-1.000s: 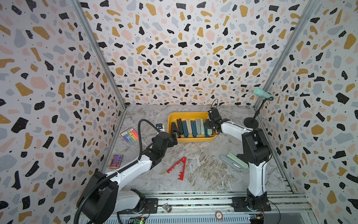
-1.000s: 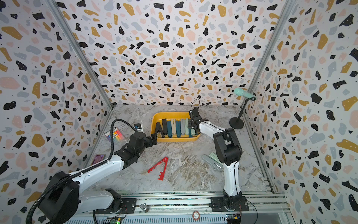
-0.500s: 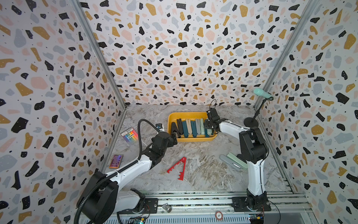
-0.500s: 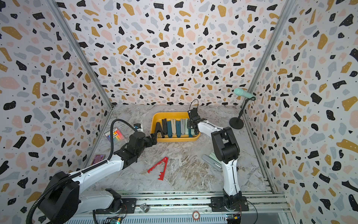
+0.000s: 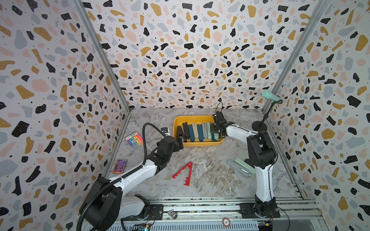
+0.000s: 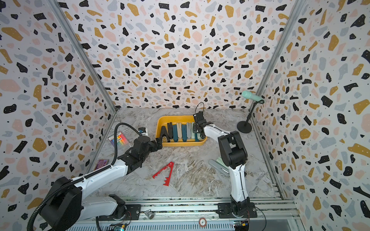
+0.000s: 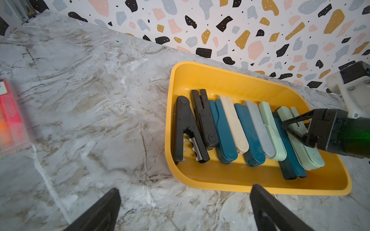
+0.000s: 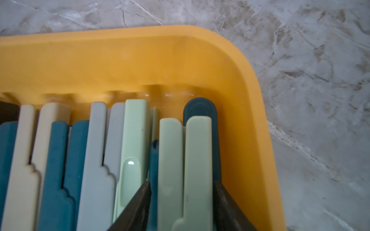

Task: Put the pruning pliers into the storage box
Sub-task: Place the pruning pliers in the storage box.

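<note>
The pruning pliers (image 5: 191, 133) are mostly in place: roughly ten of them, black, teal, beige, grey and mint, lie side by side in a row along the floor of the storage box (image 5: 198, 144), which sits on the desk (image 5: 210, 160) towards the back wall. The right gripper (image 8: 183, 181) is down inside the box at its right end, with its fingers partly spread either side of the mint pliers (image 8: 198, 150) that lie on a teal pair against the end wall. A strip of teal shows between each finger and the mint handle, so the hold looks loose rather than pinching. That pair counts as delivered. The left gripper (image 7: 185, 188) is spread wide and empty, hovering just outside the box's near-left corner with nothing between its fingers. Not everything is stowed. The red notched pliers (image 5: 183, 173) lie open on the bare desk in front of the box, well apart from it and between the two arms. A grey and mint pair (image 5: 240, 166) lies beside the right arm's base, partly hidden by the arm in a top view. The task is therefore well past halfway, with about three tools to go. The rainbow-striped packet (image 5: 134, 139) and the purple card (image 5: 119, 166) on the left are not part of the job.
</note>
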`<state>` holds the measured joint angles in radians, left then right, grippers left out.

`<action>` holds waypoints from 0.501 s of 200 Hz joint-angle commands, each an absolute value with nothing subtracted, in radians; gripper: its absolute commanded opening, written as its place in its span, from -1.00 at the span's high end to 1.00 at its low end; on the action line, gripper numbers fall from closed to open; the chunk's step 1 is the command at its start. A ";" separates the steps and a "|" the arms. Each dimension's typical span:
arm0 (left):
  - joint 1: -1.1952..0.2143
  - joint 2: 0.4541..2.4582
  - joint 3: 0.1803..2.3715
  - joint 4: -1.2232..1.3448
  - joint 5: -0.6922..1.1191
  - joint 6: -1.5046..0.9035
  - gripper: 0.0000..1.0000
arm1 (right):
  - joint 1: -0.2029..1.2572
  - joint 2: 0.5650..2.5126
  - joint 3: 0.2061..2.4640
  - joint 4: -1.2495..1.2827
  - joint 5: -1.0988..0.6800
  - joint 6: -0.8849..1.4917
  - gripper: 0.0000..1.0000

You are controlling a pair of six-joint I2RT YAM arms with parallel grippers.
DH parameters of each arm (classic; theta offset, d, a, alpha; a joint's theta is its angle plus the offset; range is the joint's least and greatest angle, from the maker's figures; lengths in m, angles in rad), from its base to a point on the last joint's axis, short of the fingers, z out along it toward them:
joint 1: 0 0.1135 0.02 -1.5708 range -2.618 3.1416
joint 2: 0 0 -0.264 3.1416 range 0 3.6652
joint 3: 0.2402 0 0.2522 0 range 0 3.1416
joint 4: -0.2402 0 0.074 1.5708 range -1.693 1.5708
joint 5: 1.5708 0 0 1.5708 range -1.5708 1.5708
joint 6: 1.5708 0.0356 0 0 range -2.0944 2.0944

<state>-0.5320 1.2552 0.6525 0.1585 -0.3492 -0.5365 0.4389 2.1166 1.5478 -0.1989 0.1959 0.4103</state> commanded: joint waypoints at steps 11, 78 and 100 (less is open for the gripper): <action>-0.526 1.246 0.637 0.184 -0.347 -0.538 -0.99 | 0.437 2.050 1.575 -0.237 0.237 0.404 -0.09; -0.527 1.239 0.643 0.181 -0.315 -0.532 -0.99 | 0.438 1.963 1.553 -0.214 0.252 0.383 -0.23; -0.526 1.237 0.644 0.183 -0.301 -0.530 -0.99 | 0.438 1.925 1.528 -0.195 0.256 0.359 -0.29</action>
<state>-0.5320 1.2552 0.6521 0.1585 -0.3275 -0.5365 0.4393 2.0132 1.5459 -0.2070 0.2325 0.3904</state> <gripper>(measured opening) 0.994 0.632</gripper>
